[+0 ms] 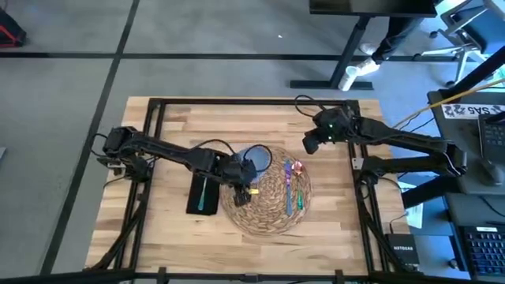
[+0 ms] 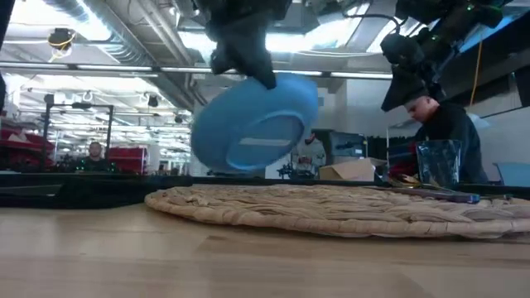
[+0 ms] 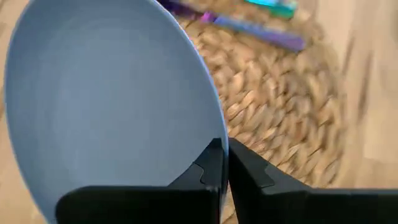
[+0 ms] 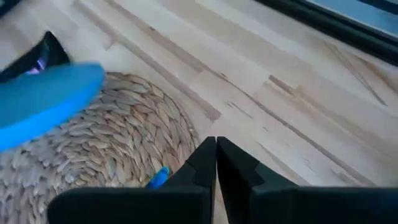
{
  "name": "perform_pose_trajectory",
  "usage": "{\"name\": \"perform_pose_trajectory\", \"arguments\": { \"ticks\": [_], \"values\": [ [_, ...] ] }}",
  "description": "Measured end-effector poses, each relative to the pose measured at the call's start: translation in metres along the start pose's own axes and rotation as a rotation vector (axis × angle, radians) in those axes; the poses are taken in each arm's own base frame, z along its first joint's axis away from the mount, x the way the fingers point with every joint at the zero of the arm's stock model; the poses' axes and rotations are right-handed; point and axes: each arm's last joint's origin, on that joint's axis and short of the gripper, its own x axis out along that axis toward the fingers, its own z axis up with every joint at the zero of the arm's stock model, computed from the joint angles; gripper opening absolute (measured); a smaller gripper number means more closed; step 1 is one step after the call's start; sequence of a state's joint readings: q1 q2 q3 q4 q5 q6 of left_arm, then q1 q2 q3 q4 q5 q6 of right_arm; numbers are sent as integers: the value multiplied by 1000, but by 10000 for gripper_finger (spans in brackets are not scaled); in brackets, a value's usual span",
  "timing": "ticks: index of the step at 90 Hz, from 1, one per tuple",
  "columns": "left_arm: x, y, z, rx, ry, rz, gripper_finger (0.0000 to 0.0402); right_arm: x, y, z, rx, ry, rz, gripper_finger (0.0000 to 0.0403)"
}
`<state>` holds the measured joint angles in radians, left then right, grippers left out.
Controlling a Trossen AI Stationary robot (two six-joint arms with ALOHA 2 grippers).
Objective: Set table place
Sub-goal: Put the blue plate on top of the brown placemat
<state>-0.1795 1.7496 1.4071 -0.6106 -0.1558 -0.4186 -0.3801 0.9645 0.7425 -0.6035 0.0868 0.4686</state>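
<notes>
The plate [image 2: 255,122], clamped by the left gripper [image 1: 241,170], hangs tilted over the placemat [image 2: 348,209]; level it, lower centrally. Right gripper [image 4: 216,163] shut, empty.

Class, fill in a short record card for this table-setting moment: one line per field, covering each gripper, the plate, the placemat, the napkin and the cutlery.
left gripper: shut on the plate's rim, above the placemat
right gripper: shut, empty, hovering over the table
plate: pale blue, lifted, tilted
placemat: round, woven, flat on table
napkin: black, beside placemat, teal fork on it
cutlery: lying on placemat
</notes>
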Motion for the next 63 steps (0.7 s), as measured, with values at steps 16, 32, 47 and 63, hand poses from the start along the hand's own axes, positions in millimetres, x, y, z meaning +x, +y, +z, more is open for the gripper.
{"name": "perform_pose_trajectory", "arguments": {
  "ticks": [16,32,47,63],
  "values": [
    [9,1,4,-87,-33,-8,0,-1,0,0,23,-3,2,0],
    [24,-6,10,-111,-15,-30,0,-2,0,0,25,-6,4,0],
    [33,-14,24,-106,0,-34,0,-2,0,-1,23,9,15,0],
    [37,-19,32,-90,44,-12,0,-2,-1,-2,20,26,10,0]
  ]
}}
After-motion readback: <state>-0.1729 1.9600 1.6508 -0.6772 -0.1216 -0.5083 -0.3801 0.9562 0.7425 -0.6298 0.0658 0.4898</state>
